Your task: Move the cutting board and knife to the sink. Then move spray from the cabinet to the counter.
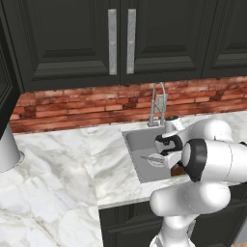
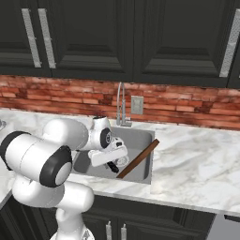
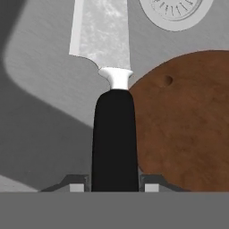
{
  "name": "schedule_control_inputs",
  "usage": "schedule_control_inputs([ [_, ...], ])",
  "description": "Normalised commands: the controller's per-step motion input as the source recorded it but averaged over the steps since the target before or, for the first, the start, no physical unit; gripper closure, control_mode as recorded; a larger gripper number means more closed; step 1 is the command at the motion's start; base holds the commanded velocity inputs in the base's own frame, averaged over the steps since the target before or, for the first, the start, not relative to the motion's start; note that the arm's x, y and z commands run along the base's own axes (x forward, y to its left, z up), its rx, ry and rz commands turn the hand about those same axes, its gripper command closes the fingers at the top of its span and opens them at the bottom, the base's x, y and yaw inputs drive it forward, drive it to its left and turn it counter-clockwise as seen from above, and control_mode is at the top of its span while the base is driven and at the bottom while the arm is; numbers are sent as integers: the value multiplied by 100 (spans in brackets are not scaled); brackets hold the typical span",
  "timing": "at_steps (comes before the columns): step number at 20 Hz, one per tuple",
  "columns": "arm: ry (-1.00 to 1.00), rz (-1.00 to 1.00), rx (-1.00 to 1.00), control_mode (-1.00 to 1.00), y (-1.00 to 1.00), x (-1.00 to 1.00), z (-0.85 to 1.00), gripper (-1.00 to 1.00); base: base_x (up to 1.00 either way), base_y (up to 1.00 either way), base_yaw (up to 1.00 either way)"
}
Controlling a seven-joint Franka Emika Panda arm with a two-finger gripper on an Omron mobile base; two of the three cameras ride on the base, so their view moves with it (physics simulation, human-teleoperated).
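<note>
The knife point(image 3: 114, 112) is clamped in the gripper point(image 3: 114, 184) by its black handle, one fingertip point(image 3: 76, 184) seen on each side of the handle in the hand view. Only the fingertip tops are visible; the rest is cut off at the bottom edge. The blade runs upward and out of the top of the hand view, so its point is not seen there.

In the left base view the gripper point(image 1: 161, 153) is held low inside the sink point(image 1: 140, 144), and a thin sliver of blade point(image 1: 150, 157) is made out over the basin. The handle is hidden by the hand in that view. In the right base view the hand is partly masked by the arm's own links; a dark bit of handle point(image 2: 113, 167) is seen just below it.

The cutting board point(image 2: 138, 158) is in the sink, propped at a slant with its upper end on the right rim. In the left base view only a small brown corner point(image 1: 178, 170) is visible behind the arm. In the hand view its rounded end with a small hole point(image 3: 183, 129) lies just right of the knife; contact cannot be judged.

The drain point(image 3: 175, 11) is cut off at the top of the hand view. The faucet point(image 1: 157, 103) stands behind the sink on the counter point(image 1: 58, 173). The cabinet point(image 1: 116, 38) doors overhead are closed, so the inside is hidden.
</note>
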Motion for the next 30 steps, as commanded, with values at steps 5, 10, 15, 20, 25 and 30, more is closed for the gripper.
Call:
schedule_control_inputs([
  [5,-10,3,0,-100,0,9,-25,100,0,0,0],
  [10,-7,3,0,-100,0,22,-17,100,0,0,0],
  [15,0,3,0,-100,0,40,-7,100,0,0,0],
  [20,-1,2,0,-100,0,36,-12,100,0,0,0],
  [25,-1,2,0,-100,0,33,-16,100,0,0,0],
  [30,-5,2,0,-100,-7,29,-26,100,0,0,0],
])
